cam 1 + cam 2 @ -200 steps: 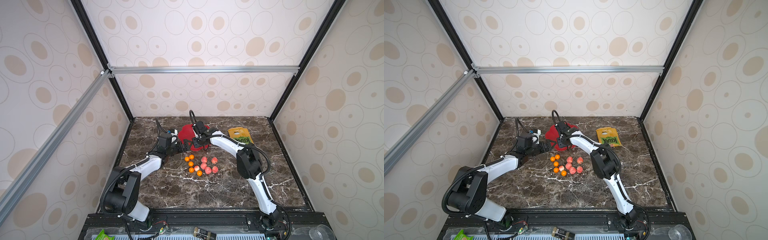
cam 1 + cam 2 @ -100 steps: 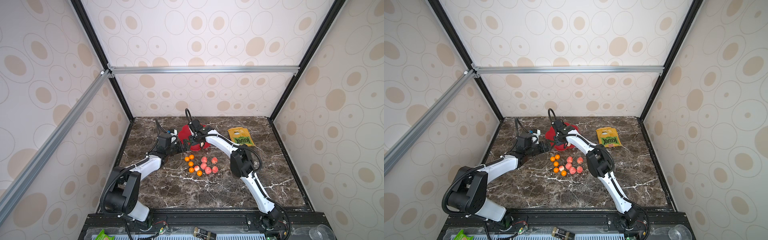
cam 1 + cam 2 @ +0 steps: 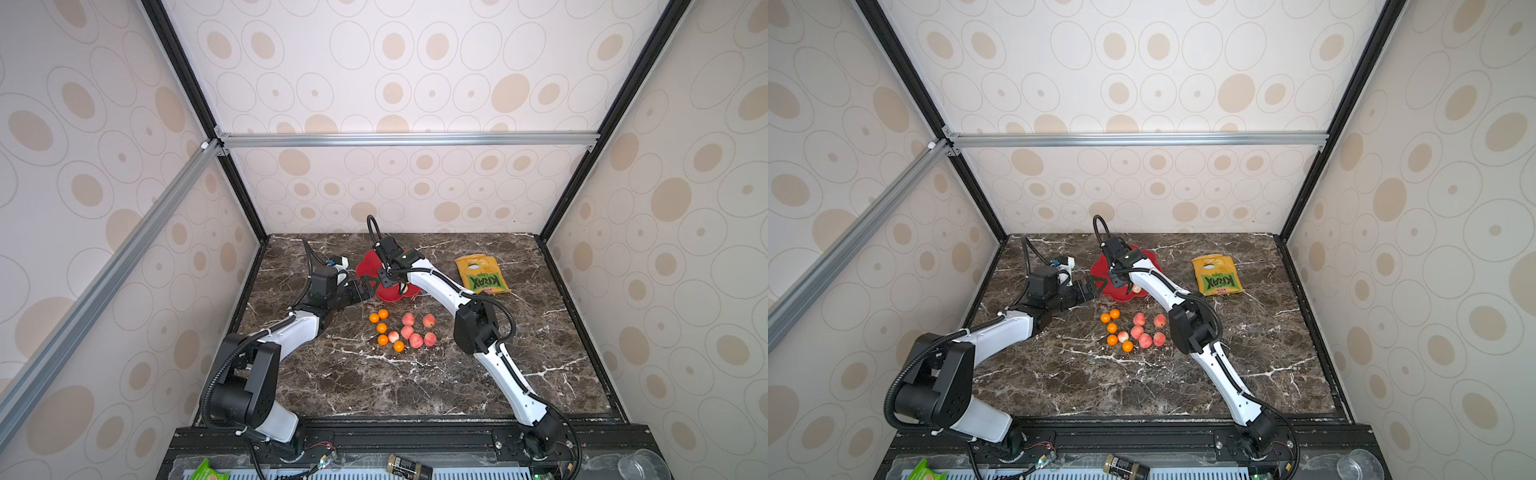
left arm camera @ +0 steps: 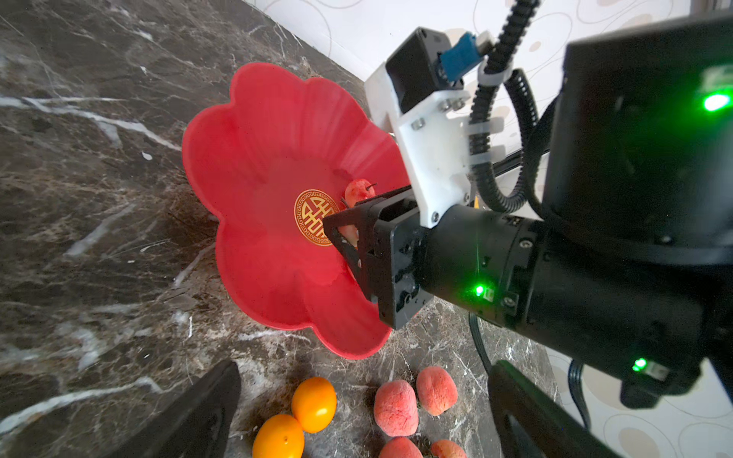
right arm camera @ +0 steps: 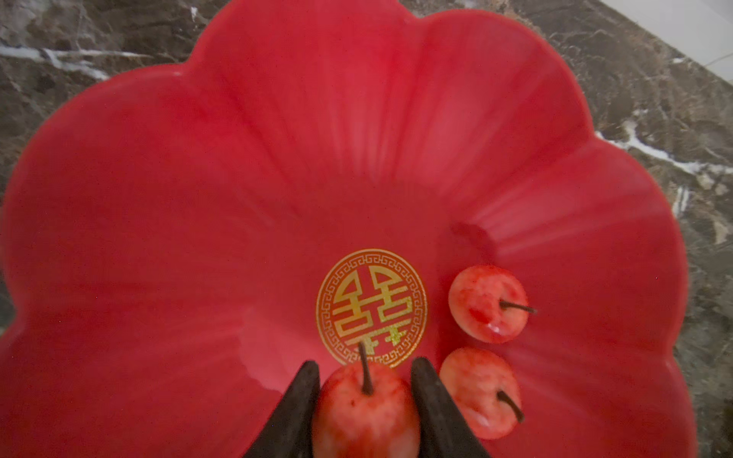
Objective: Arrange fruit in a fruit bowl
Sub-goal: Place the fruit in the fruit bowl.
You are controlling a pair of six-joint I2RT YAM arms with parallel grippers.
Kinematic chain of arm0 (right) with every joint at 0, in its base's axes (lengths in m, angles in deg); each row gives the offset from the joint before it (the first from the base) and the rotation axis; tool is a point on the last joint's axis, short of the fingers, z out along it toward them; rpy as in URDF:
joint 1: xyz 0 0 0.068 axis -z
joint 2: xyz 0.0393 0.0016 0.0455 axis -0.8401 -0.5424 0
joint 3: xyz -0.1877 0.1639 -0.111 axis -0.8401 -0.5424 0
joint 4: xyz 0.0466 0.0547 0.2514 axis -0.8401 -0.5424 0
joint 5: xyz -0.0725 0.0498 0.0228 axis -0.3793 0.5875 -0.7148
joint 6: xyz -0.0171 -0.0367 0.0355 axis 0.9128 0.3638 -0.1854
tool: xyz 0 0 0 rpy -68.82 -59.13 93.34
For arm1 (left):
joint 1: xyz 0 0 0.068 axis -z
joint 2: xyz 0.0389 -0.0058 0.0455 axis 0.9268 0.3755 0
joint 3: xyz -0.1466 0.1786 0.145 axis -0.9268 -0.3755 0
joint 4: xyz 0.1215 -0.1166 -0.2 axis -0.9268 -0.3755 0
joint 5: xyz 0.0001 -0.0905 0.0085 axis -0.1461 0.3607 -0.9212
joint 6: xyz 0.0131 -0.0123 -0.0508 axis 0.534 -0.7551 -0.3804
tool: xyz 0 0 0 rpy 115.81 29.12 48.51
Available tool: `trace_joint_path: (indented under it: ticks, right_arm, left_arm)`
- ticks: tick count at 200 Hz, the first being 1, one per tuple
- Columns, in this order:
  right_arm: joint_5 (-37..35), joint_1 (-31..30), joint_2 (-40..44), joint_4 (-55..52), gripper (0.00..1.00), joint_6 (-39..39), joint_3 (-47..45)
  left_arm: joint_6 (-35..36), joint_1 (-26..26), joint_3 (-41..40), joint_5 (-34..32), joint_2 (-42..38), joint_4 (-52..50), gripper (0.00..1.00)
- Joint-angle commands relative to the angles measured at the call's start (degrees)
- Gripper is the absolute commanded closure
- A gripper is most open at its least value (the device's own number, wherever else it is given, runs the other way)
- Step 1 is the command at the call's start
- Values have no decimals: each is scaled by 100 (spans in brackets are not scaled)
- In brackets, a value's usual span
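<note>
The fruit bowl (image 5: 357,138) stands on the table (image 3: 374,386) directly ahead of the right fingers (image 5: 301,412), which are clamped on one pink-red apple (image 5: 367,400) with its stem toward the gold mark (image 5: 372,307). The apple is held over the bowl floor just short of the mark, and whether it touches the floor cannot be told. On this evidence the placing step is in hand and release is not yet done. Two apples (image 5: 488,303) rest in the bowl just beside the right fingers, close together, so the held fruit is probably aimed at the free floor next to them. Count at the bowl: three apples, no orange fruit seen. The left fingers (image 4: 198,416) stand wide apart, hold nothing and point toward the bowl rim from outside, probably keeping clear of the drop. Near the left fingers, outside the bowl, lie five peaches (image 3: 408,319), one apple and five orange fruits (image 3: 381,328), clustered on the table within reach of either arm. One snack bag (image 3: 482,274) lies well apart from both sets of fingers.
</note>
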Motion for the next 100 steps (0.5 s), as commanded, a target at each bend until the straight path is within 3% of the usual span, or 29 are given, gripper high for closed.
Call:
trace_joint_path:
  ticks: [1, 100]
  right_arm:
    - [-344, -31, -126, -236, 62, 165, 126]
    - [-586, -28, -146, -318, 62, 168, -39]
  left_arm:
    - [-63, -49, 234, 89, 202, 205, 2]
    - [-100, -67, 593, 72, 617, 89, 2]
